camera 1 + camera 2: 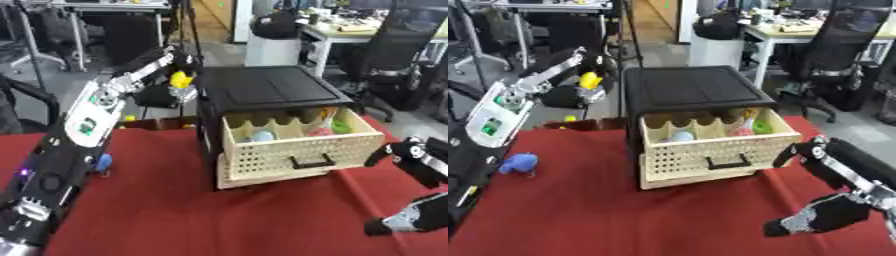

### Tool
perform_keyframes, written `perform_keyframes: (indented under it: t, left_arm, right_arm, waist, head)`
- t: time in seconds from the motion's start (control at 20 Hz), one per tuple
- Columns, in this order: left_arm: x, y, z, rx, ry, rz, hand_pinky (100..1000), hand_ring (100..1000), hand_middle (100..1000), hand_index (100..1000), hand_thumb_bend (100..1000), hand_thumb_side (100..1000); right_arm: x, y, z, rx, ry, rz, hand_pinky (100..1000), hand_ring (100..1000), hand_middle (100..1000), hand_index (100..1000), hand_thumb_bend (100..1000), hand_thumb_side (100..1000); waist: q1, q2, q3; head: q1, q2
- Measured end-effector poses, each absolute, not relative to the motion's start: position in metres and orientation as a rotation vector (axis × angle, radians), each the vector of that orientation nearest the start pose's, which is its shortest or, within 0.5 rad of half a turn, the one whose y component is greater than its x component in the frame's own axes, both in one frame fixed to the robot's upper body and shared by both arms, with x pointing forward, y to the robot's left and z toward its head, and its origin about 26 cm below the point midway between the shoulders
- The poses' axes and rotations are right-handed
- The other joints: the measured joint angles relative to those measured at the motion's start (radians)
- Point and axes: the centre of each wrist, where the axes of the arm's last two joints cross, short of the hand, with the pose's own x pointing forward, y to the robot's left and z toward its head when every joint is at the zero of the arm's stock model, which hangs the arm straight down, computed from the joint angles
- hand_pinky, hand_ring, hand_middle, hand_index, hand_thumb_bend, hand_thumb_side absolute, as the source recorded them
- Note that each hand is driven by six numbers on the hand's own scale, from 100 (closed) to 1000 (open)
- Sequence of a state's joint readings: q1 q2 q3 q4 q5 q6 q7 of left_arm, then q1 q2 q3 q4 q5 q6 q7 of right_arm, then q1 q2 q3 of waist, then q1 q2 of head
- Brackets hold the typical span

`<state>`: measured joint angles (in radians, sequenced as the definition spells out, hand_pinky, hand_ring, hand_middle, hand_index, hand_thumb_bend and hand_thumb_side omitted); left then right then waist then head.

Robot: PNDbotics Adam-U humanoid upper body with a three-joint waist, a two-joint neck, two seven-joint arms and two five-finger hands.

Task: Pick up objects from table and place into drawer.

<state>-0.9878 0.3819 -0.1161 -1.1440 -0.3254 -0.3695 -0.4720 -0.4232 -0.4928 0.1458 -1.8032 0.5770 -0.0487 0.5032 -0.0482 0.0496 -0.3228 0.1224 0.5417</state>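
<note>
A yellow toy (589, 80) was held up in the air by the left hand (579, 92), just left of the black cabinet (693, 90). The fingers were curled round the toy. It was kept high above the red table (623, 215), not yet over the drawer (710, 150).

The drawer was pulled open at the front of the cabinet. Some things were seen inside it: a pale blue one (682, 136), a pink one (741, 132) and a green one (762, 127).

A small blue toy (520, 163) was left lying on the table, well to the left of the cabinet.

The right hand (811, 220) was held up near the table's right corner. Its fingers were spread
</note>
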Motion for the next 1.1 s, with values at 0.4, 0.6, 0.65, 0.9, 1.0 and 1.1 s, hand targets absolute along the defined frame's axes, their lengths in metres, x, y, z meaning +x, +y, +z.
perform_keyframes:
  t: [0.4,0.6,0.65,0.9,1.0,1.1]
  left_arm:
    - [0.471,0.209,0.240,0.322,-2.142,-1.266,100,133,356,652,100,558]
    - [0.474,0.206,0.227,0.375,-2.146,-1.258,100,146,363,656,100,566]
    - [0.475,0.206,0.225,0.387,-2.150,-1.258,100,147,364,656,100,566]
    - [0.476,0.206,0.218,0.417,-2.171,-1.257,100,148,364,657,100,571]
    - [0.476,0.204,0.216,0.411,-2.176,-1.253,100,149,365,657,100,569]
    - [0.476,0.203,0.215,0.408,-2.180,-1.251,100,160,372,662,100,567]
  right_arm:
    - [0.341,-0.241,0.198,-0.513,-1.783,1.471,150,100,100,684,1000,557]
    - [0.341,-0.234,0.199,-0.488,-1.798,1.488,152,100,100,683,1000,554]
    - [0.341,-0.234,0.199,-0.485,-1.797,1.492,153,100,100,683,1000,554]
    - [0.342,-0.230,0.200,-0.473,-1.805,1.501,154,100,100,683,1000,554]
    - [0.342,-0.230,0.200,-0.470,-1.805,1.505,154,100,100,683,1000,555]
    - [0.342,-0.229,0.200,-0.468,-1.804,1.508,155,100,100,683,1000,555]
  waist:
    - [0.014,0.003,-0.071]
    - [0.023,0.007,-0.092]
    - [0.024,0.007,-0.095]
    - [0.029,0.007,-0.101]
    - [0.029,0.008,-0.102]
    - [0.029,0.008,-0.103]
  head:
    - [0.011,-0.008]
    - [0.014,-0.009]
    - [0.014,-0.009]
    - [0.012,-0.011]
    - [0.012,-0.013]
    - [0.012,-0.016]
